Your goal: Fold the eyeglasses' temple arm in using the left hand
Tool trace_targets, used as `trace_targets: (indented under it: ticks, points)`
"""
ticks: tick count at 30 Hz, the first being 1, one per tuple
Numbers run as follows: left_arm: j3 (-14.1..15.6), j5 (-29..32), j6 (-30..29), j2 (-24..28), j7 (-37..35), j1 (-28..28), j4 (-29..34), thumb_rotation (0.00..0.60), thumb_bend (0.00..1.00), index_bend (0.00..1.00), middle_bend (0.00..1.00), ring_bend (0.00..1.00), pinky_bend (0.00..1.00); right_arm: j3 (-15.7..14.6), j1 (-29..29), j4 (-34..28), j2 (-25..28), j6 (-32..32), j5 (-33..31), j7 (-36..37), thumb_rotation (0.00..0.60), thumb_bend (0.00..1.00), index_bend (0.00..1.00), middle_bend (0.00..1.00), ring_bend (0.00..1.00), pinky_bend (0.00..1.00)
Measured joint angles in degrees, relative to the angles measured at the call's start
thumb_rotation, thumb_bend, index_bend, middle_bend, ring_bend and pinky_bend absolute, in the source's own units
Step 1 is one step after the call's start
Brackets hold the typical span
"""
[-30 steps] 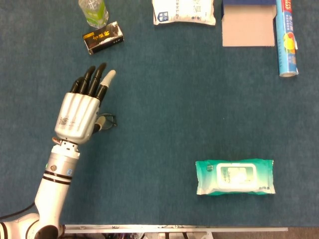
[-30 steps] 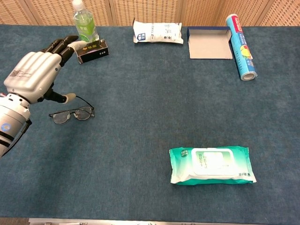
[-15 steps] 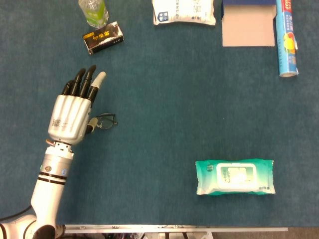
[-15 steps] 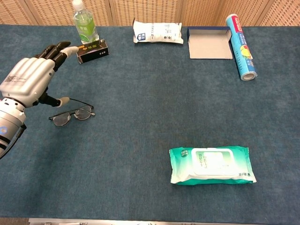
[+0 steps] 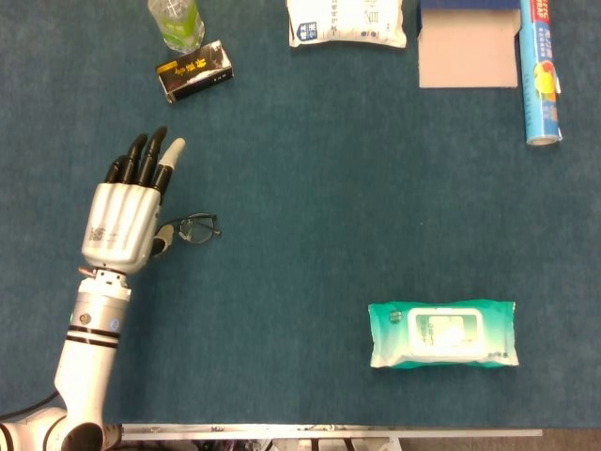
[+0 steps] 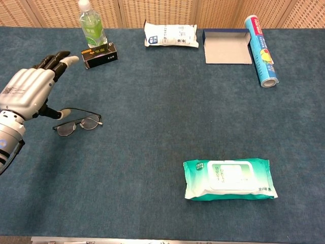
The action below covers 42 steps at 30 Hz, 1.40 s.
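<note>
My silver left hand (image 5: 120,224) hovers flat, palm down, fingers straight and apart, gripping nothing; its thumb points toward the thin dark-framed eyeglasses (image 6: 77,123) just beside it.

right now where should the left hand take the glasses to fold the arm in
Probably the far temple arm near its free end: on the glasses it runs along the cloth toward the left hand. Come from that side, thumb behind it, pushing toward the lenses.

A robot test lab: a counter covered in dark blue felt (image 6: 152,152), staged household goods spread apart, perforated tan wall panels (image 6: 167,10) behind
</note>
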<state>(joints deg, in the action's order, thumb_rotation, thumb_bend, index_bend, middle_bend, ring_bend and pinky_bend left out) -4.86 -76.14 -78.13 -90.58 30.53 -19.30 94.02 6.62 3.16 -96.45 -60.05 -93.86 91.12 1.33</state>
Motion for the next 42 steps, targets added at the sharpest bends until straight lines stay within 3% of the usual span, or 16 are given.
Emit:
trace_targets:
  ticks: [21, 31, 42]
  points:
    - [0.96, -1.74, 0.77, 2.17, -0.73, 0.10, 8.07, 0.600, 0.17, 0.05, 0.00, 0.03, 0.19, 0.09, 0.01, -0.06, 0.15, 0.00, -0.14, 0.37, 0.600, 0.39, 0.63, 0.52, 0.41, 0.44]
    - [-1.28, -1.66, -0.24, 0.72, 0.11, -0.68, 4.09, 0.600, 0.17, 0.05, 0.00, 0.03, 0.19, 0.14, -0.01, -0.08, 0.20, -0.04, -0.19, 0.42, 0.600, 0.39, 0.63, 0.52, 0.41, 0.44]
    - [-1.51, 0.71, 0.17, -0.77, -1.70, -0.28, -0.84, 0.600, 0.17, 0.05, 0.00, 0.03, 0.19, 0.12, 0.04, 0.06, 0.03, 0.13, -0.29, 0.13, 0.600, 0.39, 0.63, 0.52, 0.41, 0.44]
